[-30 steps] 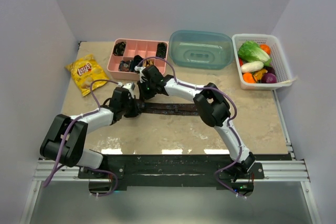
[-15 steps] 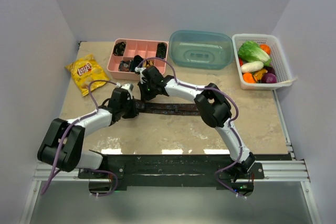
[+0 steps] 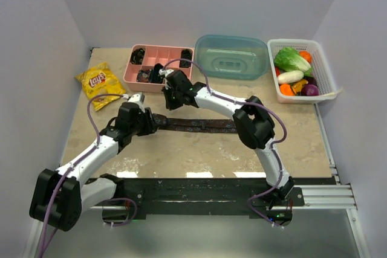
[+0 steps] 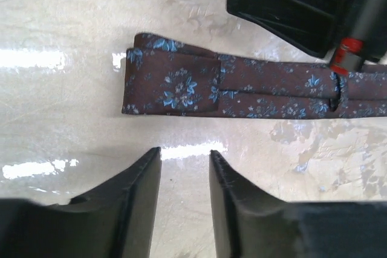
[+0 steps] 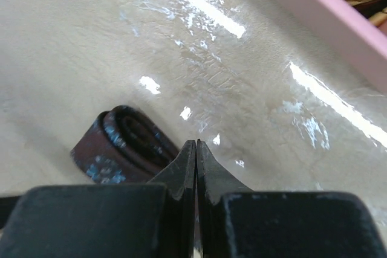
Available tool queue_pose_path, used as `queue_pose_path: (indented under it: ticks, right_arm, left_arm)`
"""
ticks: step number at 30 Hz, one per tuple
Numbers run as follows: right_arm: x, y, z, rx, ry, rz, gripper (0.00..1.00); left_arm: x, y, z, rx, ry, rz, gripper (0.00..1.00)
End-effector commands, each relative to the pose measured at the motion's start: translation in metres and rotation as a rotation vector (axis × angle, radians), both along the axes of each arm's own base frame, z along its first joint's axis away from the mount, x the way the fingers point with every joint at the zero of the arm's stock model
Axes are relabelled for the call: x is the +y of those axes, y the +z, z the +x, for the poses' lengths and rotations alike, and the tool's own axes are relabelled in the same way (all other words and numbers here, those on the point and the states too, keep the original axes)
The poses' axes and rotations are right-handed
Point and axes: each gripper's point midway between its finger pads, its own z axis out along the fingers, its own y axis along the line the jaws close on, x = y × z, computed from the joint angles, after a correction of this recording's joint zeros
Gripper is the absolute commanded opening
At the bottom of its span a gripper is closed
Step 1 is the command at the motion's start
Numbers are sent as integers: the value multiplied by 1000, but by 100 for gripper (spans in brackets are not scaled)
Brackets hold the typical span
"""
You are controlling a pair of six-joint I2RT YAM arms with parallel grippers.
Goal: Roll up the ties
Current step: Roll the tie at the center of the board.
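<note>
A dark maroon tie (image 3: pixel 196 124) with small blue flowers lies flat across the middle of the table. Its left end (image 4: pixel 172 86) is folded over into a short flat roll. In the left wrist view my left gripper (image 4: pixel 185 156) stands open just short of that end, with only bare table between its fingers. My left gripper (image 3: pixel 147 120) shows at the tie's left end from above. My right gripper (image 3: pixel 173 93) is shut on nothing, its tip (image 5: pixel 196 144) just beside the rolled end (image 5: pixel 121 136).
A pink divided tray (image 3: pixel 128 75) at the back holds dark coils in some compartments. Left of the tray lies a yellow chips bag (image 3: pixel 99 82). A teal lidded box (image 3: pixel 231 57) and a white basket (image 3: pixel 305 99) of vegetables stand at the back right.
My left gripper has opened, let go of the tie's rolled end and drawn back a little. The right gripper has shifted slightly toward the tray.
</note>
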Motion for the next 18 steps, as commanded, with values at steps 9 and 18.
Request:
queue_pose_path:
  ticks: [9, 18]
  right_arm:
    - [13, 78, -24, -81, 137, 210, 1]
    - [22, 34, -37, 7, 192, 183, 1]
  left_arm:
    - [11, 32, 43, -70, -28, -213, 86]
    - [22, 10, 46, -36, -61, -501, 87]
